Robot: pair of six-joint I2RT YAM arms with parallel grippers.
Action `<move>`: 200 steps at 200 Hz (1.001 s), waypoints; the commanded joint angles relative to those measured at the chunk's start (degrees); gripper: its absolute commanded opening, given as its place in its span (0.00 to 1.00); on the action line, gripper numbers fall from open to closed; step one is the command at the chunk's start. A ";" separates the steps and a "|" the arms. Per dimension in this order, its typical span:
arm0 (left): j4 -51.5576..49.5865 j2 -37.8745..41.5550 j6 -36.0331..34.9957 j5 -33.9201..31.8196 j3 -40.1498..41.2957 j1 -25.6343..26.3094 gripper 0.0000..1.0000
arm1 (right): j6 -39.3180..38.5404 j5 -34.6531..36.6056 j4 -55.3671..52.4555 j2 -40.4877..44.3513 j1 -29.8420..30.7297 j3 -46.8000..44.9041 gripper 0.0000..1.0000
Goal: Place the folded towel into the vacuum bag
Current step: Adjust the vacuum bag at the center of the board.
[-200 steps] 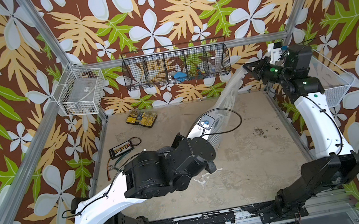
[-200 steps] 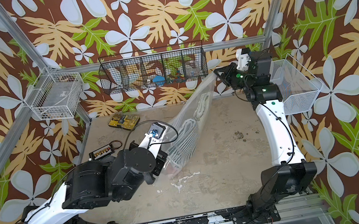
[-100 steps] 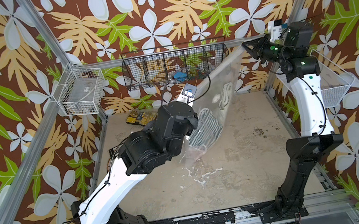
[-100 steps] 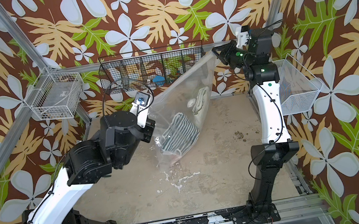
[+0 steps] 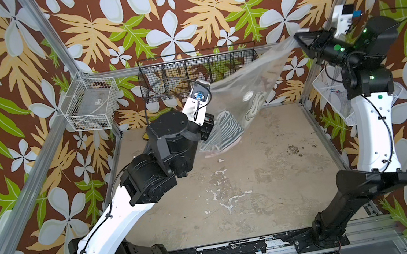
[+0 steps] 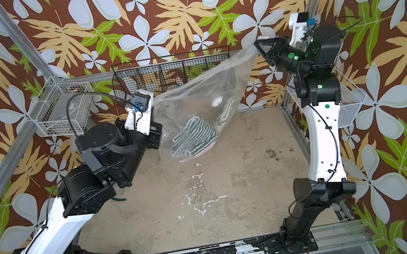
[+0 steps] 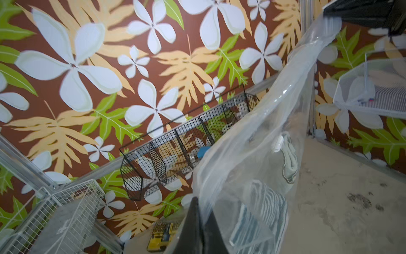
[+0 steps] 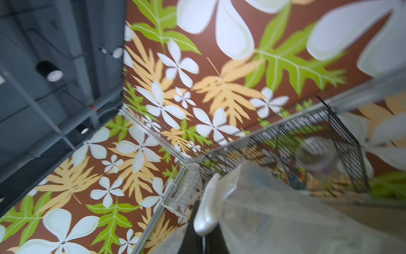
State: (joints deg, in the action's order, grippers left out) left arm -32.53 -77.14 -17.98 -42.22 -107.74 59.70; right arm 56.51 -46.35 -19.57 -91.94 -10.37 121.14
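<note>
The vacuum bag (image 5: 252, 73) (image 6: 204, 88) hangs stretched in the air between my two grippers. My right gripper (image 5: 297, 39) (image 6: 258, 43) (image 8: 203, 237) is shut on its high end, by the white slider (image 8: 206, 211). My left gripper (image 5: 212, 127) (image 6: 160, 136) (image 7: 202, 211) is shut on the bag's upper edge, at its left end. The folded striped towel (image 5: 226, 132) (image 6: 193, 138) (image 7: 261, 211) lies inside the bag at its low end, close to my left fingers. A second, paler towel (image 5: 256, 105) (image 7: 289, 158) lies inside beside the round white valve cap (image 5: 248, 95) (image 7: 278, 143).
A black wire basket (image 5: 198, 72) runs along the back wall just behind the bag. A white wire basket (image 5: 91, 105) hangs at the back left and a white mesh basket (image 5: 332, 93) at the right. A yellow object (image 7: 162, 233) lies on the table (image 5: 237, 198) under my left wrist.
Both arms have risen and lifted the bag off the table. My left gripper moved up and toward the back wall. The striped towel has slid to the bag's low end.
</note>
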 commanded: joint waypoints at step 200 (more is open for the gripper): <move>6.74 9.04 38.20 34.35 39.16 -24.96 0.62 | -25.62 28.21 -13.47 29.10 13.71 -53.47 0.60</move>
State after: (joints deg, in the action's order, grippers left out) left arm -33.41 -66.74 15.70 -11.29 -73.45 42.68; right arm 29.67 -18.17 -36.53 -62.08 -1.78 75.68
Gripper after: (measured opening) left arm 0.604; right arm 0.608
